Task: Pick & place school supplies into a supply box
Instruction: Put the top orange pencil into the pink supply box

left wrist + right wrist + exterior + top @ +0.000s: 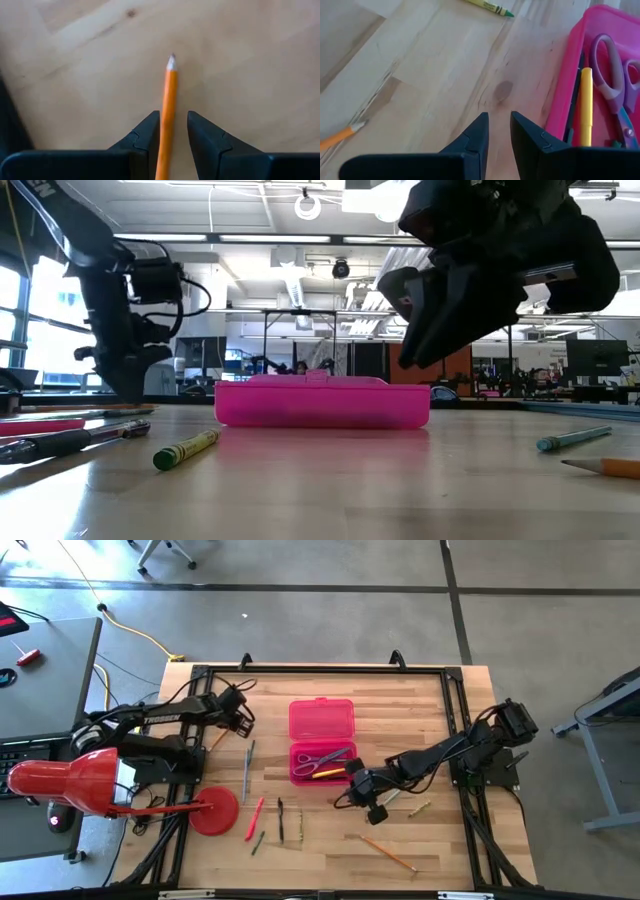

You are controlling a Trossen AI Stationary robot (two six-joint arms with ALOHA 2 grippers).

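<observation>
The pink supply box (pixel 321 740) lies open mid-table, its lid (pixel 322 719) flat on the far side. Purple-handled scissors (pixel 615 65) and a yellow pen (pixel 586 105) lie in its base. My left gripper (pixel 174 116) stands open near the table's left edge, pointing down. One finger is on each side of an orange pencil (pixel 169 95) that lies on the wood, with its tip (pixel 171 62) pointing away from the gripper. My right gripper (pixel 499 116) hangs above bare wood beside the box's right end, open by a narrow gap, with nothing between its fingers.
On the table's near left lie a grey pen (pixel 247 765), a red pen (pixel 255 818), a black pen (pixel 281 820) and a green crayon (pixel 185 450). A red disc (pixel 214 810) sits at the left edge. Another orange pencil (pixel 388 852) and a crayon (pixel 420 808) lie near right.
</observation>
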